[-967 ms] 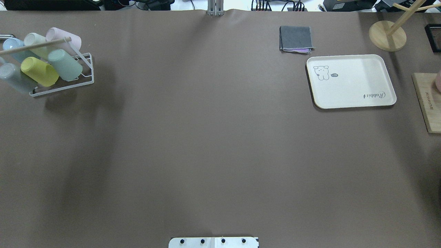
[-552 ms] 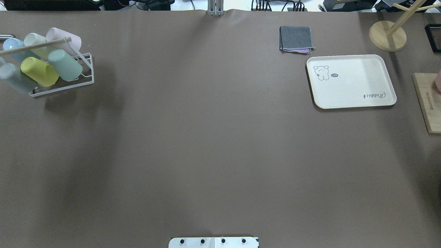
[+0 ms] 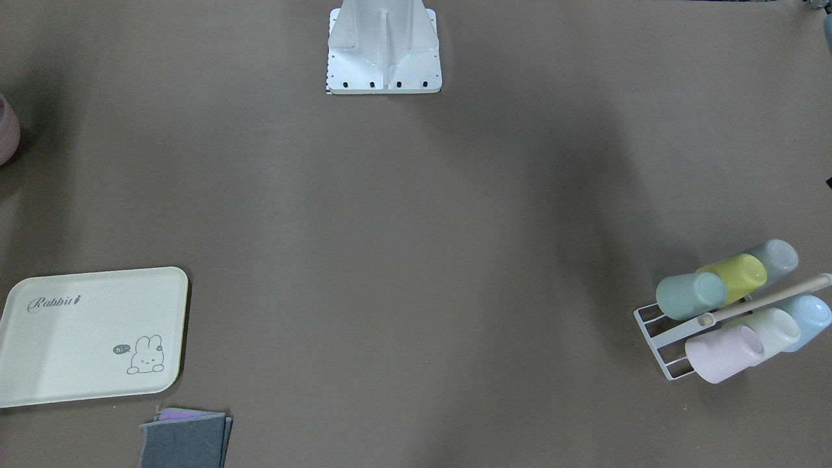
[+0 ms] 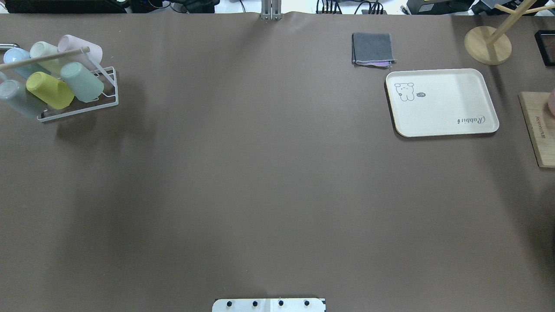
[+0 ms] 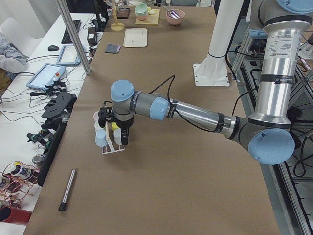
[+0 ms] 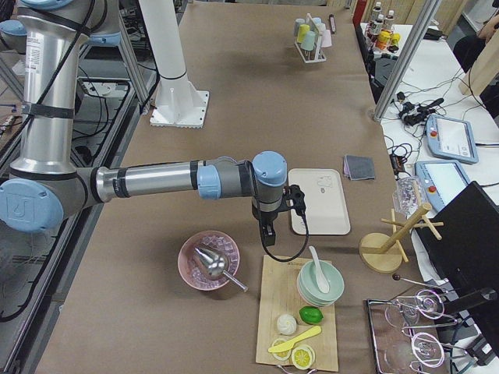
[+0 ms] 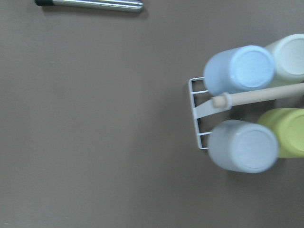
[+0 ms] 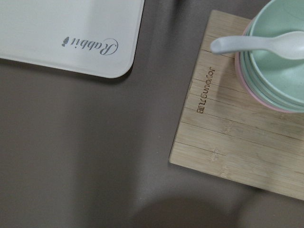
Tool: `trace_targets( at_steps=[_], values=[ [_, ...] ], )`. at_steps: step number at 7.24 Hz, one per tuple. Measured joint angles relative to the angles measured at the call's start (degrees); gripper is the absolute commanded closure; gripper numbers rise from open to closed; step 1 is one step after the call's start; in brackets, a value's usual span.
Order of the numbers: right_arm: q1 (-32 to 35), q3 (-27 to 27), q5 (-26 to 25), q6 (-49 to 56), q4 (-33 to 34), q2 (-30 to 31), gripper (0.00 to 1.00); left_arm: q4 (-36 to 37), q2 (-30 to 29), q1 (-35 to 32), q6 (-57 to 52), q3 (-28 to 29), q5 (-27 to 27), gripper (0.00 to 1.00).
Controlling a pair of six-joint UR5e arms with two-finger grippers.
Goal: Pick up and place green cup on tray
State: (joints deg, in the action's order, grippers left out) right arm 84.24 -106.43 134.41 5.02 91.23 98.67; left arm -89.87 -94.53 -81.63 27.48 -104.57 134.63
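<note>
Green cup (image 4: pixel 81 81) lies tilted in white rack (image 4: pixel 80 110) at desk's (image 4: pixel 260 173) left end, well apart from tray (image 4: pixel 442 104); looks like approach step, left tool (image 5: pixel 121 138) over rack, its opening can't be told; next: shift onto cup, grip body.

L tool (image 5: pixel 119 138), R tool (image 6: pixel 267 235) point down.

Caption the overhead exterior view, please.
Green cup in the wire rack at left; tray at far right.
</note>
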Motion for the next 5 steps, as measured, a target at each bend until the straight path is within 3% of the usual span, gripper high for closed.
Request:
trace_targets(
  at_steps=[2,5],
  values=[
    [0.0,-0.3,0.1,-0.3,0.0,-0.3,0.00,0.0,-1.9,7.2,12.7,-4.0,-1.3,0.01],
    [-0.1,0.9,0.3,-1.6,0.1,-2.8,0.00,-0.1,-5.3,21.9,32.3,-9.2,-13.0,0.01]
  ],
)
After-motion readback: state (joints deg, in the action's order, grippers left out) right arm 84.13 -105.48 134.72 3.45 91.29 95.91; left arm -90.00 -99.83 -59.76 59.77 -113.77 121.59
